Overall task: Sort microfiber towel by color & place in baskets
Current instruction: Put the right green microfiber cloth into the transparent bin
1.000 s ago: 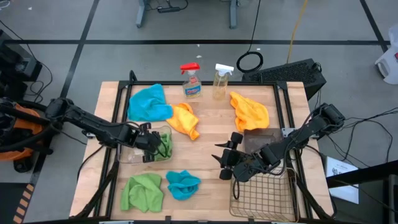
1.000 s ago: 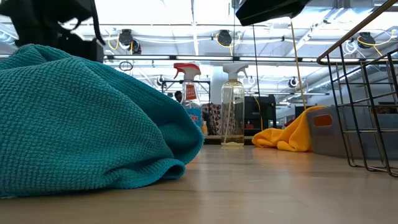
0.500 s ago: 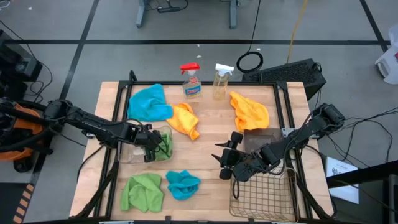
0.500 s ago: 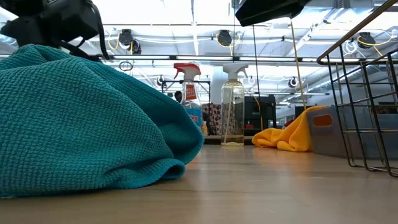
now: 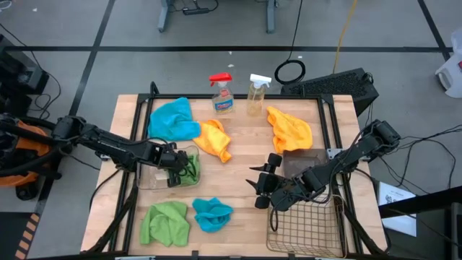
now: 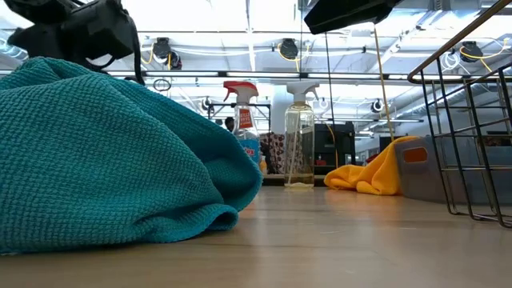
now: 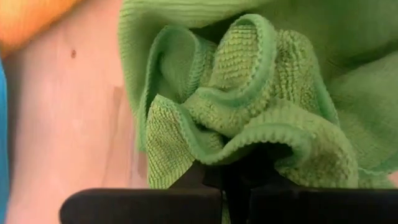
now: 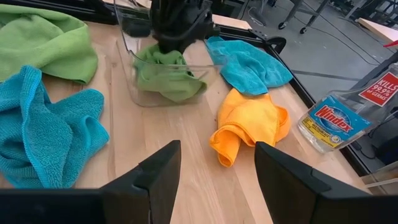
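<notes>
The clear tub (image 5: pixel 155 175) stands near the table's left edge with a bright green towel (image 5: pixel 190 167) in it. My left gripper (image 5: pixel 175 170) reaches into the tub from the left, shut on that towel (image 7: pixel 242 93). A second green towel (image 5: pixel 164 222) and a turquoise one (image 5: pixel 212 214) lie at the near edge. Another turquoise towel (image 5: pixel 173 119) and two orange-yellow ones (image 5: pixel 213 139) (image 5: pixel 290 128) lie farther back. My right gripper (image 5: pixel 260 184) is open, hovering left of the dark grey bin (image 5: pixel 303 162), touching nothing. My left gripper pinches a bunched fold (image 7: pixel 249 152) at the top of the green towel between its two shut fingers. It comes from above, slanting in from the table's left. The towel's lower part (image 8: pixel 165 78) sits inside the clear tub (image 8: pixel 124 74).
Two spray bottles (image 5: pixel 222 94) (image 5: pixel 257 94) stand at the far edge. The brass wire-mesh basket (image 5: pixel 307 224) sits at the near right, just in front of the grey bin. Bare wood lies between the tub and my right gripper (image 8: pixel 214 180).
In the low view my left arm's dark body has come a little lower and toward the table's right over the tub. The green towel stays in its shut fingers. The right arm has kept still.
</notes>
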Available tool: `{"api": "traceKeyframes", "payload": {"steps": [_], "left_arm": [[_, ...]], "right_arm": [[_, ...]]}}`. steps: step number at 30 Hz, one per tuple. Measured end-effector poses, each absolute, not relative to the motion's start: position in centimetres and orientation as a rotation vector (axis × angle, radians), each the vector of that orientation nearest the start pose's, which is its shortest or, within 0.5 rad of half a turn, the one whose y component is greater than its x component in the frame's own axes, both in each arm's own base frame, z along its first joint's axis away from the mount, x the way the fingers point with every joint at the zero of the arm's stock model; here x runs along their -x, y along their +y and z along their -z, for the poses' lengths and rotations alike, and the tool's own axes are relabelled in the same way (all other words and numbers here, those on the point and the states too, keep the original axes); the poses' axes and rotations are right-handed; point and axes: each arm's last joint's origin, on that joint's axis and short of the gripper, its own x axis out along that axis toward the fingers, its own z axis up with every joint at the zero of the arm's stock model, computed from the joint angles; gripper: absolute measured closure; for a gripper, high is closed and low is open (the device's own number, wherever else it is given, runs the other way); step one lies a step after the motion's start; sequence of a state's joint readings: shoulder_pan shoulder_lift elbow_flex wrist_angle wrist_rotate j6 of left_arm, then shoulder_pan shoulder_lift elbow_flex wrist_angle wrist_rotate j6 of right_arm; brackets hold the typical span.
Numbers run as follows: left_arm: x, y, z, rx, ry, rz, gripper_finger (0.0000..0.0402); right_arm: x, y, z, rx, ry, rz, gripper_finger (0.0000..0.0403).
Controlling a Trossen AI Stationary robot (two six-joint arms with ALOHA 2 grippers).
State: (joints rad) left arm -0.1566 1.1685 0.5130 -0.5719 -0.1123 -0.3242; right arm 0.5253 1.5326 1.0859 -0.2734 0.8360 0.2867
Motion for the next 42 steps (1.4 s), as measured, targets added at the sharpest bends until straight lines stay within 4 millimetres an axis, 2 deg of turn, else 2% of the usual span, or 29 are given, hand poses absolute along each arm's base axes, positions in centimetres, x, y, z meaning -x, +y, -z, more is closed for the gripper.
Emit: {"api": "traceKeyframes", "payload": {"steps": [11, 15, 25, 31, 35, 39, 42], "left_arm": [[-17.3, -2.4, -21.1, 0.162, 1.237, -0.189, 0.0390], [-17.3, -2.6, -23.1, 0.199, 1.177, -0.198, 0.0390], [-16.6, -4.1, -26.7, 0.162, 1.164, -0.212, 0.0389], [-15.3, -4.6, -27.0, 0.128, 1.244, -0.275, 0.0389], [-15.7, -5.1, -27.0, 0.154, 1.201, -0.256, 0.0384], [-17.0, -5.6, -26.9, 0.144, 1.136, -0.223, 0.0351], [-17.8, -5.8, -26.2, 0.110, 1.158, -0.226, 0.0313]], "right_arm": [[-29.0, 14.3, -25.8, 0.178, 0.510, 0.371, 0.0206], [-29.0, 14.3, -25.8, 0.169, 0.508, 0.373, 0.0206], [-28.5, 14.9, -25.7, 0.154, 0.518, 0.358, 0.0206], [-28.1, 15.3, -25.5, 0.145, 0.527, 0.354, 0.0206], [-28.1, 15.3, -25.5, 0.145, 0.526, 0.356, 0.0206], [-28.1, 15.3, -25.5, 0.147, 0.526, 0.356, 0.0206], [-28.1, 15.3, -25.5, 0.150, 0.527, 0.355, 0.0206]]}}
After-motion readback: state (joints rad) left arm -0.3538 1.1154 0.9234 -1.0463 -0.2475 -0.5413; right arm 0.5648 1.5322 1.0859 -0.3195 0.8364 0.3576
